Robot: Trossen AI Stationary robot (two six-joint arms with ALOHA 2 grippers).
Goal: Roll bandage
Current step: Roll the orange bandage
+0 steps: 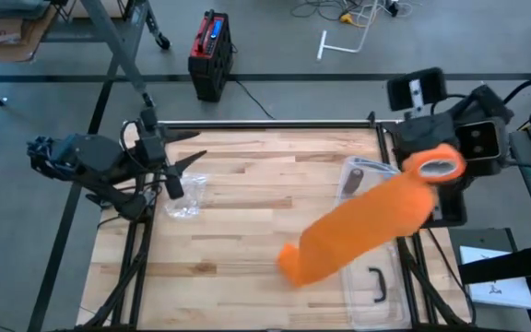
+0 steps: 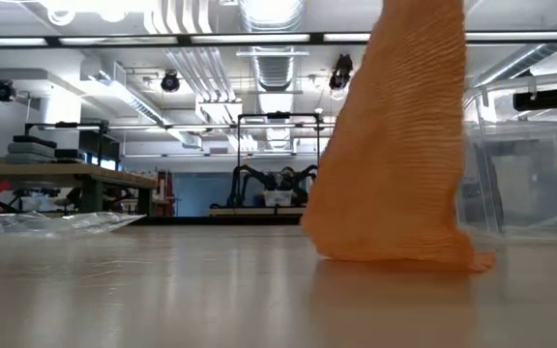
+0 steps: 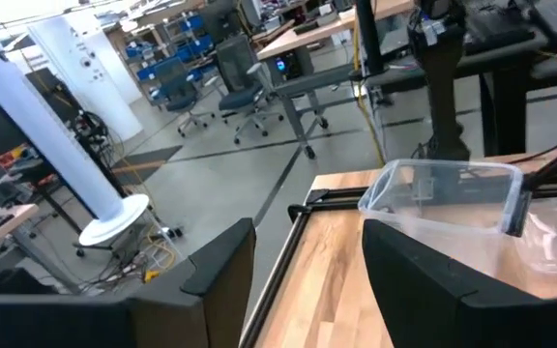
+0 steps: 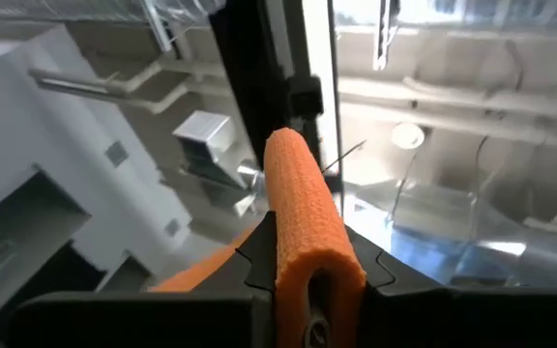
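Note:
An orange bandage [image 1: 367, 226] runs as a wide strip from its rolled end [image 1: 436, 166], held high at the table's right edge, slanting down to the tabletop. Its loose lower end [image 1: 295, 263] lies bunched on the wood, also seen in the low view [image 2: 395, 253]. My right gripper [image 4: 309, 266] is shut on the rolled end. At the table's far left my left gripper [image 1: 187, 152] hovers open with nothing between its fingers [image 3: 220, 261]. My right gripper pinches the bandage's rolled end [image 4: 303, 208] between its two fingers, one on each side of it. The roll is lifted high above the table. The unrolled strip hangs slanting below it, with its lower end [image 2: 395, 253] resting on the table.
A clear plastic lid [image 1: 376, 286] with a dark handle lies at the table's near right, right behind the hanging strip, and a clear box stands farther back. A crumpled clear bag [image 1: 187, 198] lies under my left gripper. Bare wood fills the middle.

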